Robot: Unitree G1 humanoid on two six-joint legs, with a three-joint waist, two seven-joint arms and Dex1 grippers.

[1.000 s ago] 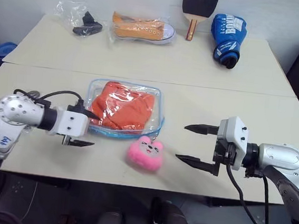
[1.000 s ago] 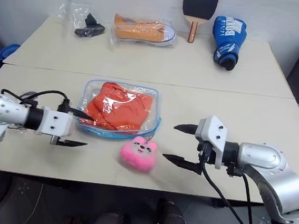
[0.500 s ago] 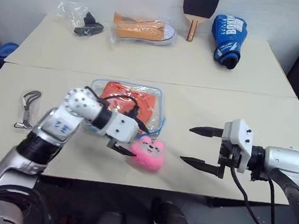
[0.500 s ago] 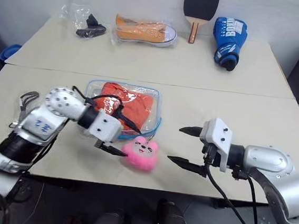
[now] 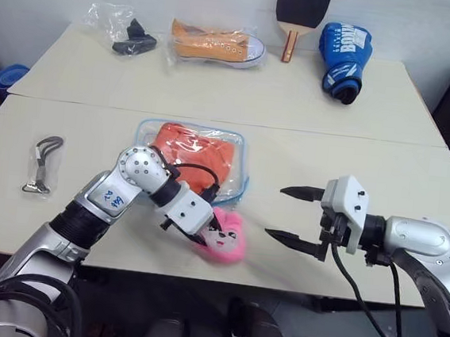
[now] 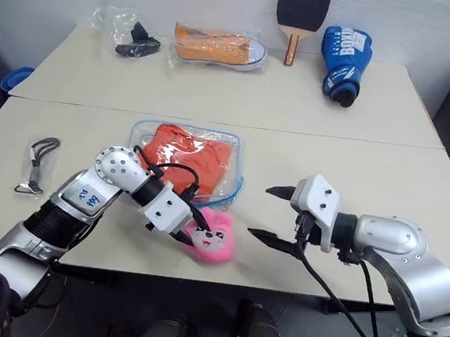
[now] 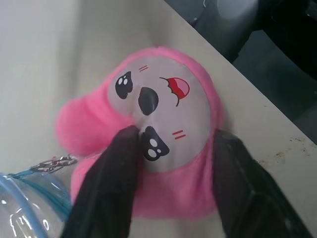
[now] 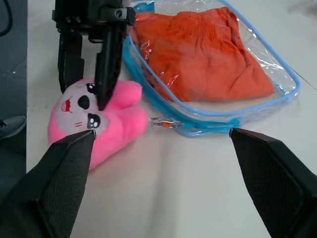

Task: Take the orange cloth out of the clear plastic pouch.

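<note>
Two grippers are over the near table, and you can see neither one touching the pouch. Your left gripper (image 7: 171, 148) has its two black fingers set on either side of the pink plush toy (image 5: 225, 234), one finger (image 7: 111, 183) pressed onto the toy's printed face and the other against its far flank, so it is closing on the toy, which is chained to the pouch's zipper. The clear plastic pouch (image 5: 237, 187) lies flat just behind that gripper, further from you, with its blue-edged near corner and small zipper ring right beside the toy. The orange cloth (image 5: 194, 156) is inside the pouch, folded and filling most of it. Your left forearm crosses over the pouch's near left corner.

Your right gripper (image 5: 294, 216) hangs above bare table to the right of the toy, well apart from the pouch, with its fingers spread wide and nothing between them. It points toward the toy and the pouch's near edge.

On the far table sit a bagged black item (image 5: 131, 40), a wrapped orange sneaker (image 5: 215, 44), a paddle (image 5: 299, 8) and a blue boxing glove (image 5: 342, 56). A small bagged strap (image 5: 44, 164) lies near your left elbow.
</note>
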